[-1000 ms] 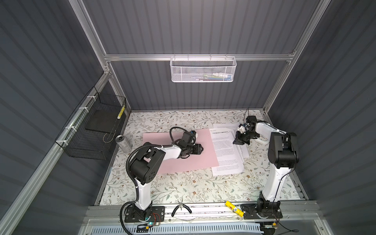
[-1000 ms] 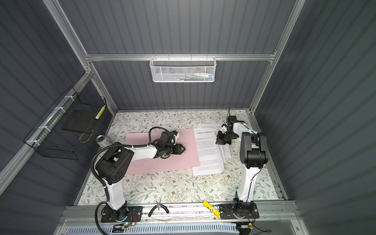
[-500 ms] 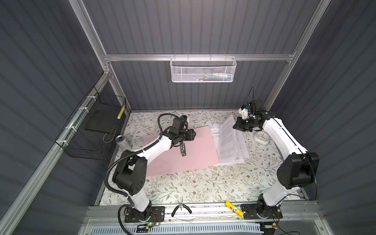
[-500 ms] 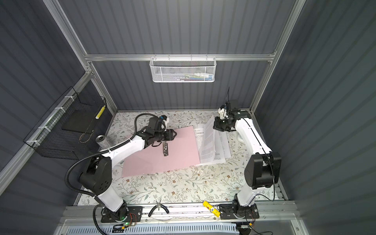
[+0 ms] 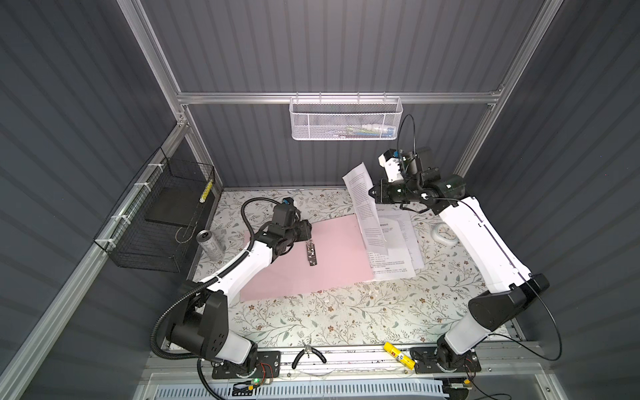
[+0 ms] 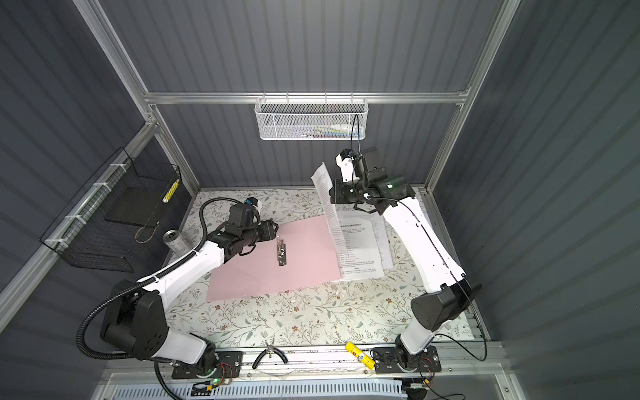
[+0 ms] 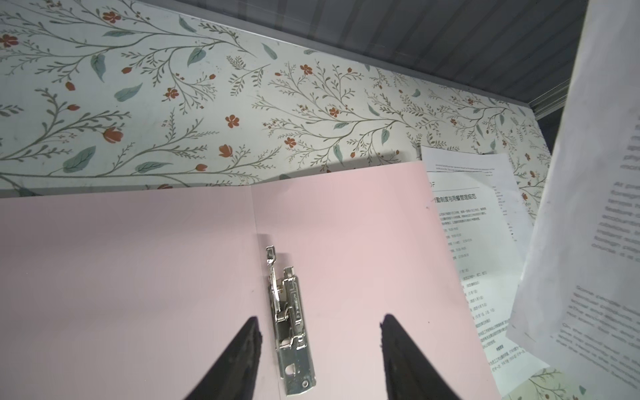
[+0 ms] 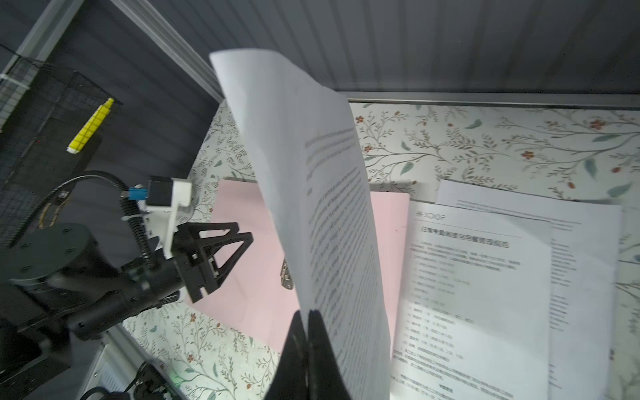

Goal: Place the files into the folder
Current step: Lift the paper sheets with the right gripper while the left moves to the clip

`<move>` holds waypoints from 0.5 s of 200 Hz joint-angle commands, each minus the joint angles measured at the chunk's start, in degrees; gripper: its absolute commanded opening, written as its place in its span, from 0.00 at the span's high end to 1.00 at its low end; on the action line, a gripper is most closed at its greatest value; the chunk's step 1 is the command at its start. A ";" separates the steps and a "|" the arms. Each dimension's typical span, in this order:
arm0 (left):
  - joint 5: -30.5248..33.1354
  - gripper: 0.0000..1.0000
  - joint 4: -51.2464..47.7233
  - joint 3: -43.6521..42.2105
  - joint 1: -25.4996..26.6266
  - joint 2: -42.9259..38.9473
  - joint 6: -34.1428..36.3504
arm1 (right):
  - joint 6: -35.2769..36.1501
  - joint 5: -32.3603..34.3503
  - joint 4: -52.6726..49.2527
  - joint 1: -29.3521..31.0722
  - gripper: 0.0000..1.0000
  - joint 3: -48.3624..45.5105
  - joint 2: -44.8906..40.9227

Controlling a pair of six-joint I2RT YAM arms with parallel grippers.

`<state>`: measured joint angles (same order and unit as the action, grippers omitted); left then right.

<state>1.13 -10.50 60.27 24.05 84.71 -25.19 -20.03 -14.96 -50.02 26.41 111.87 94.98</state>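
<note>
**Change over the last sec., then setting.** Both arms have changed pose. The R arm, low over the table a sec. ago, now stands raised toward the back wall, and the L arm has risen over mid-folder. The folder (image 5: 332, 273) lies open and flat, centre-left on the table, its pos. unchanged. With the L arm raised, the clip on the spine fold is now in view. The stack of files (image 5: 394, 254), slightly fanned, lies just R of the folder and overlaps its R edge. One lifted sheet (image 5: 365, 207) has left that stack and hangs near-vertical and curled over the folder/stack border. Whether its lower end touches the stack cannot be told. R gripper (image 8: 308, 313): jaws pinched tight on the sheet's edge. L gripper (image 7: 319, 318): jaws approx. half apart, holding nothing, hovering above the clip (image 7: 291, 325) on the spine. The clip's lever appears raised.

**Reading.** Pick-up of one sheet is done. Carrying it across onto the folder is prob. next, and the rest of the stack remains.

**Setting.** Dark ribbed walls in an aluminium frame, and a table (image 5: 346, 318) w/ floral print. A black wire basket (image 5: 162, 221) hangs on the L wall and a white mesh basket (image 5: 346, 119) on the back rail. A can (image 5: 211, 244) lies beside the folder's L edge, and a white round object (image 5: 445, 234) sits R of the stack. Pliers (image 5: 309, 355) and a yellow tube (image 5: 398, 354) lie on the front rail.
</note>
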 commanded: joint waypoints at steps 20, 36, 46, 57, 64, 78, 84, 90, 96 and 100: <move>0.86 0.43 -0.51 -2.78 -2.53 -3.38 -1.04 | -7.19 -7.75 9.98 -0.63 1.00 -4.60 0.78; 0.46 0.43 -0.03 -3.59 -3.36 -3.86 -1.33 | -10.66 -11.90 14.32 -3.49 1.00 -8.57 1.22; 0.16 0.43 0.38 -4.17 -3.70 -4.03 -1.40 | -11.43 -12.88 15.51 -4.66 1.00 -10.58 2.50; -0.07 0.43 0.63 -4.52 -3.86 -3.95 -1.30 | -11.58 -15.50 16.67 -5.58 1.00 -12.70 4.65; -0.14 0.43 0.74 -4.71 -3.93 -3.87 -1.31 | -11.64 -17.66 16.87 -6.23 1.00 -13.67 6.60; -0.58 0.43 1.00 -4.91 -4.07 -3.42 -1.18 | -10.74 -21.85 17.77 -6.75 1.00 -16.11 10.29; -0.75 0.43 1.16 -5.12 -4.10 -3.32 -1.18 | -10.47 -22.60 18.87 -6.86 1.00 -17.73 11.57; -1.03 0.43 1.50 -5.29 -4.11 -3.26 -1.18 | -10.15 -23.05 19.45 -6.99 1.00 -19.10 12.74; -1.12 0.43 1.79 -5.55 -4.19 -3.16 -1.19 | -9.19 -23.19 19.62 -7.05 1.00 -20.20 13.83; -1.15 0.43 1.95 -5.68 -4.19 -3.17 -1.20 | -8.60 -22.88 19.76 -7.08 1.00 -20.95 14.60</move>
<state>1.28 -10.02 55.59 20.16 81.58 -26.00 -29.82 -32.64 -32.10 19.14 95.44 105.08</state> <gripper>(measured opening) 0.571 0.047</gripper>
